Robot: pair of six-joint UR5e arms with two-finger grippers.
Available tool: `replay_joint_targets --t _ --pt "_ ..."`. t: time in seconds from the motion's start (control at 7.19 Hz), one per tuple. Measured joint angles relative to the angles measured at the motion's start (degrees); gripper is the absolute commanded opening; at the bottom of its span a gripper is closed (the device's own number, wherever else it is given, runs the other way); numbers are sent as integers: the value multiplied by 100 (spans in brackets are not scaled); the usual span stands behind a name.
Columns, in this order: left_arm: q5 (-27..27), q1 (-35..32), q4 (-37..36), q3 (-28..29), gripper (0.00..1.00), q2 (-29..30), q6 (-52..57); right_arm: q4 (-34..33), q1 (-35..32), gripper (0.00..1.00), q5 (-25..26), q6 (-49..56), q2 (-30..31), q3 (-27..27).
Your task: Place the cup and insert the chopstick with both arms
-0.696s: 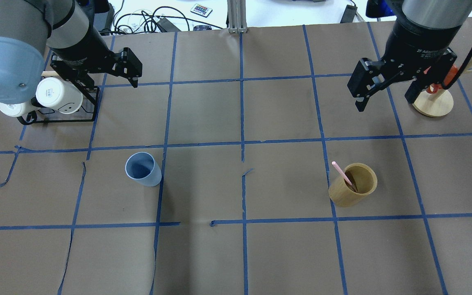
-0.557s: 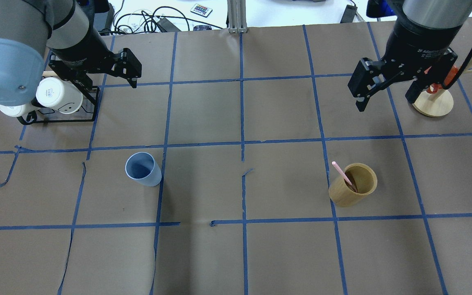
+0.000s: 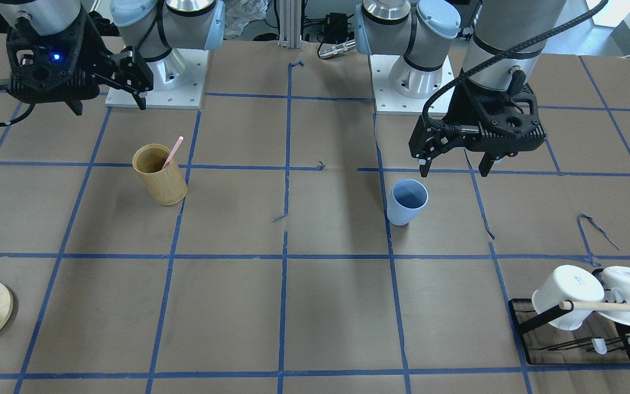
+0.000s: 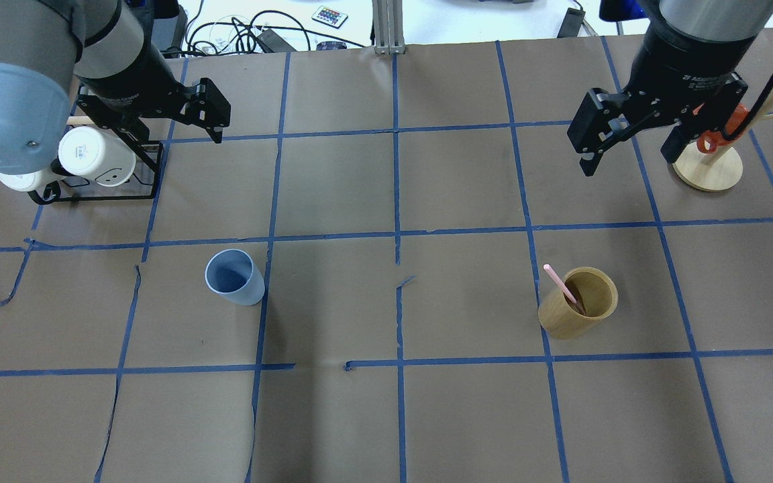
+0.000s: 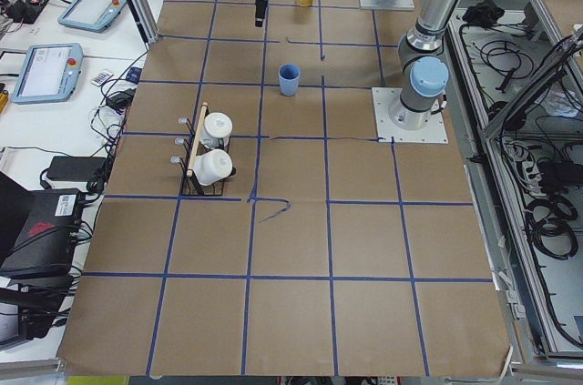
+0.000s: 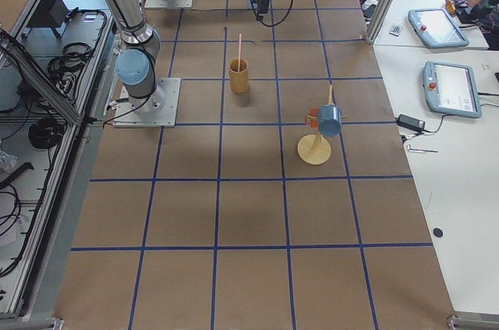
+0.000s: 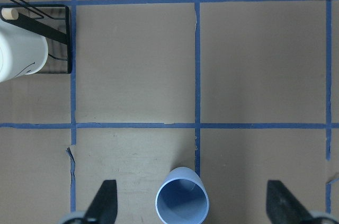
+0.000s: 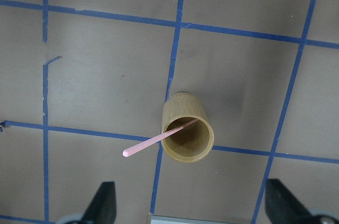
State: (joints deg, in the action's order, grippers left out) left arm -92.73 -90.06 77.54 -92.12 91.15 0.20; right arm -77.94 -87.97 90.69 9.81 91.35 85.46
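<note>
The light blue cup (image 4: 234, 276) stands upright and empty on the table's left half; it also shows in the front view (image 3: 407, 202) and the left wrist view (image 7: 181, 202). The pink chopstick (image 4: 559, 282) leans in the tan bamboo holder (image 4: 578, 302) on the right half, and shows in the right wrist view (image 8: 159, 139). My left gripper (image 4: 158, 127) is open and empty, high above and beyond the cup. My right gripper (image 4: 628, 162) is open and empty, high above and beyond the holder (image 3: 160, 175).
A black rack with white mugs (image 4: 101, 161) and a wooden rod stands at the far left, under my left arm. A round wooden stand (image 4: 707, 168) with an orange piece stands at the far right, beside my right gripper. Blue tape lines grid the brown table cover.
Both grippers have stayed almost still. The cup, the chopstick and the holder have not moved.
</note>
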Motion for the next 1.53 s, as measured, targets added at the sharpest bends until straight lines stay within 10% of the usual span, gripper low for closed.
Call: replay_joint_targets --t 1.53 --pt "101 29 13 -37 100 -64 6 8 -26 100 -7 -2 -60 84"
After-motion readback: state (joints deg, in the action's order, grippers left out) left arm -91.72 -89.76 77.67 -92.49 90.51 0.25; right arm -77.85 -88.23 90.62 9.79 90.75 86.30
